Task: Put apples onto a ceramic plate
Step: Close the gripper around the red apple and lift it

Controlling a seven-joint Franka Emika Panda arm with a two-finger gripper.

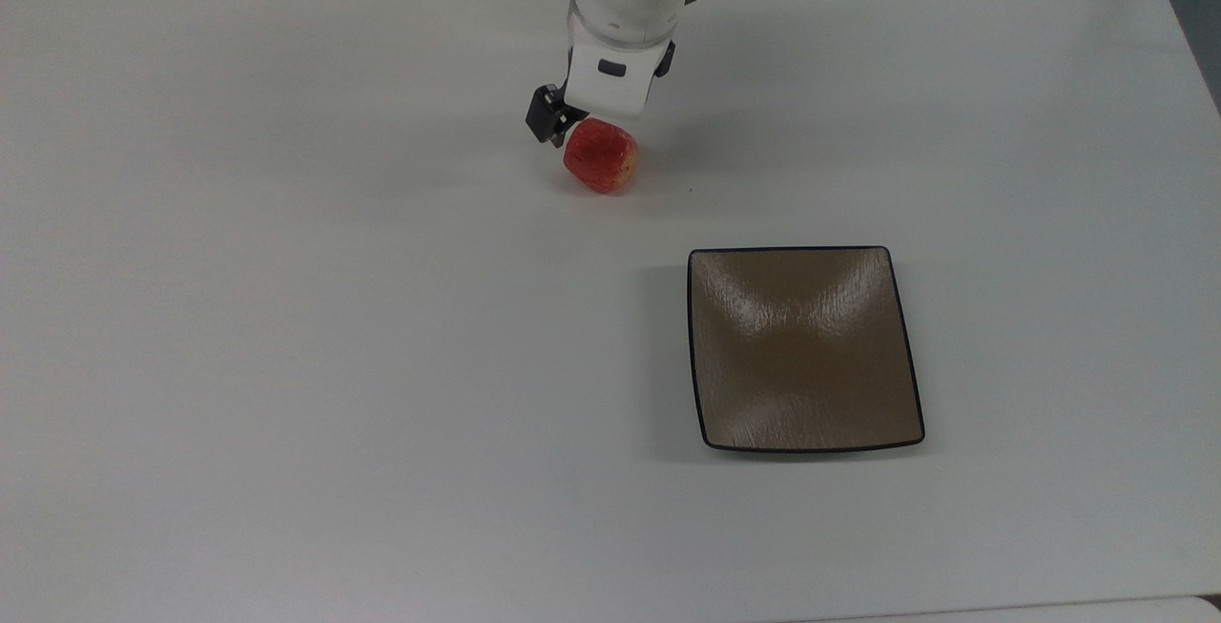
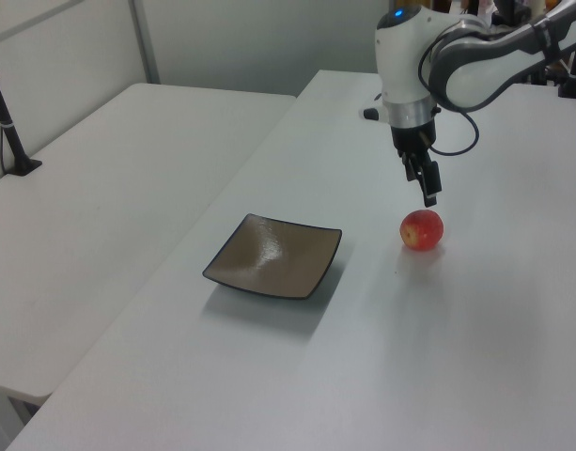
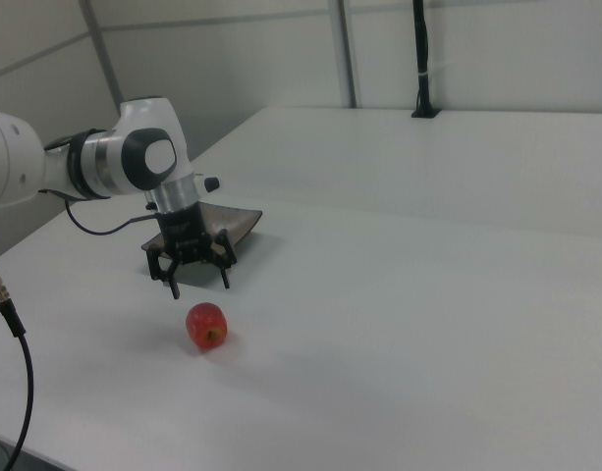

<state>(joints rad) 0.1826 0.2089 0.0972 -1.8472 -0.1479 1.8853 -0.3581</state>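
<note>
- Hovering just above the apple [image 3: 207, 325], the hand [image 3: 197, 278] had its fingers spread wide, gripping nothing.
- Ceramic plate [image 1: 803, 348] lay well apart from the hand on the worktop [image 1: 286, 318].

Red apple [image 1: 600, 155]; textured brown plate [image 1: 803, 348]

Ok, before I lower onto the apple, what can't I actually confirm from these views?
- Top view: the wrist covers most of the gripper.
- Left view: fingers overlap edge-on, so their spread is unreadable.
- Right view: the arm hides most of the plate.
</note>
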